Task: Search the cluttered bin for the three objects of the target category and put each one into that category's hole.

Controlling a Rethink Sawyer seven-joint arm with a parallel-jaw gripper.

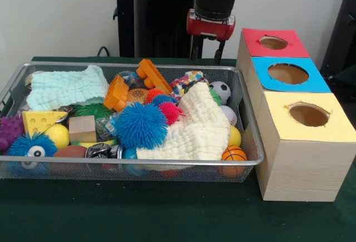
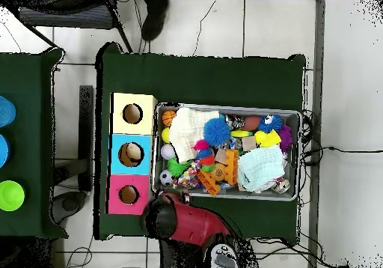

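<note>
- The wire mesh bin (image 1: 245, 105) is sitting on the dark green table (image 1: 167, 214), crammed with toys and cloths.
- One spotted wrapper (image 1: 186, 82) is showing at the bin's far side in the front view, a crumpled white sheet with red, blue and yellow spots, lying between the orange block toy (image 1: 153, 75) and the soccer ball (image 1: 221, 90); the overhead view is showing it too (image 2: 188, 177), near the robot's side of the bin. (I am only picking out this one; any others are lying buried or hidden.)
- A cream waffle cloth (image 1: 200, 128) is spreading across the bin's right half in the front view, and a mint waffle cloth (image 1: 67, 86) is lying at the far left corner.
- A blue spiky ball (image 1: 140, 125) is resting just beside the cream cloth, with a small basketball (image 1: 233, 154) sitting in the near right corner.
- The yellow-surrounded hole (image 1: 308, 114) is topping the nearest wooden box just to the right of the bin, with the blue-surrounded hole (image 1: 288, 73) and the red-surrounded hole (image 1: 273, 42) lining up behind it.
- The gripper (image 1: 207, 50) is hanging behind the bin's far rim, above the table and not touching the clutter; its two dark fingers (image 1: 219, 52) are standing apart with nothing between them.
</note>
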